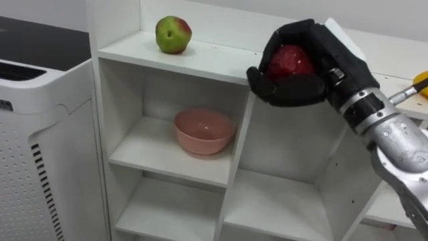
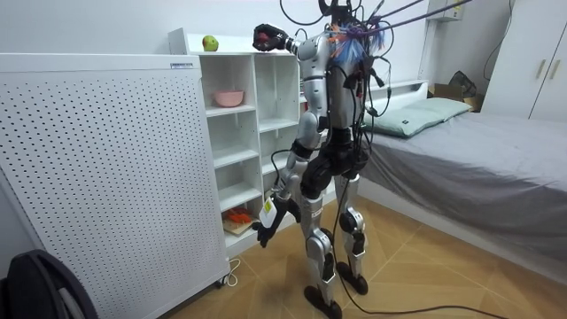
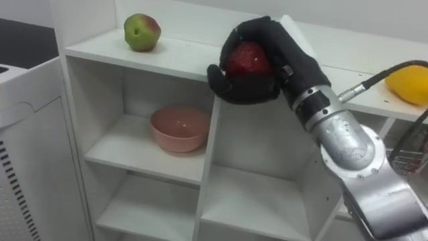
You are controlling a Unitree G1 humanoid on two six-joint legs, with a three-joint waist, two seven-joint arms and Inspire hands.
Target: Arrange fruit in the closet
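Note:
My right hand [image 1: 297, 90] is shut on a red apple [image 1: 289, 61], held at the front edge of the white closet's top board [image 1: 214, 57], above the upright divider. A green and red apple [image 1: 173, 35] stands on that top board to the left, apart from the hand. In the room view I stand facing the closet [image 2: 266, 133] with my right arm raised to its top, while my left hand [image 2: 266, 232] hangs low beside my leg.
A pink bowl [image 1: 204, 130] sits on the upper left shelf. A yellow fruit [image 3: 409, 84] lies on the top board at the far right. A white perforated appliance [image 1: 40, 147] stands against the closet's left side. A bed [image 2: 469, 151] is behind me.

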